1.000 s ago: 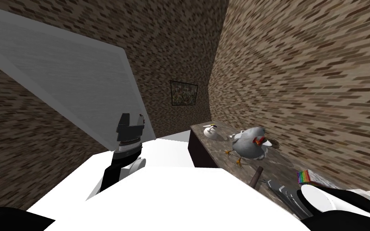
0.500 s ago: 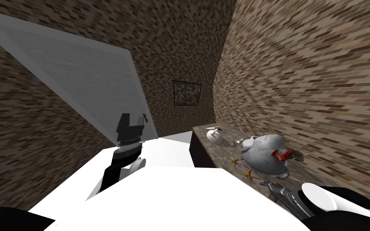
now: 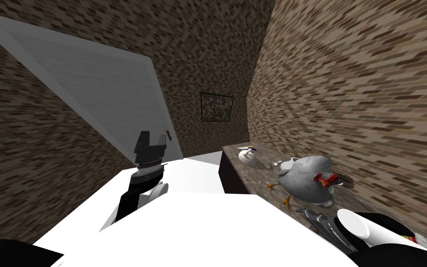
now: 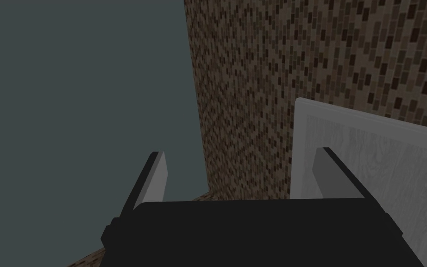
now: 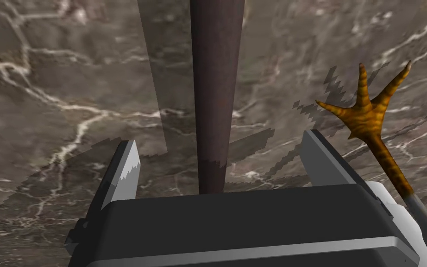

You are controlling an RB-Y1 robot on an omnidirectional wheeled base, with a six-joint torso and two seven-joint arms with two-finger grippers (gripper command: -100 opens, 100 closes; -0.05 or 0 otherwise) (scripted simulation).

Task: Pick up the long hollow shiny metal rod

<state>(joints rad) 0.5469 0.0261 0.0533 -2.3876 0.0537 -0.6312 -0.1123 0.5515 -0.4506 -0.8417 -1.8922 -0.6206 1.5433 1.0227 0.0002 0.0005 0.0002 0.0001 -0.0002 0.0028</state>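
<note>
Marble counter (image 5: 46, 92); dark rod (image 5: 215, 92) between spread right fingers (image 5: 125, 171)

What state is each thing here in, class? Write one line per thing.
Right hand: open, fingers either side of the dark rod, not closed on it.
Dark rod: lying on the marbled countertop, not gripped.
Left hand: open, empty, raised.
Chicken figure: tipped on its side on the marbled countertop.
</note>
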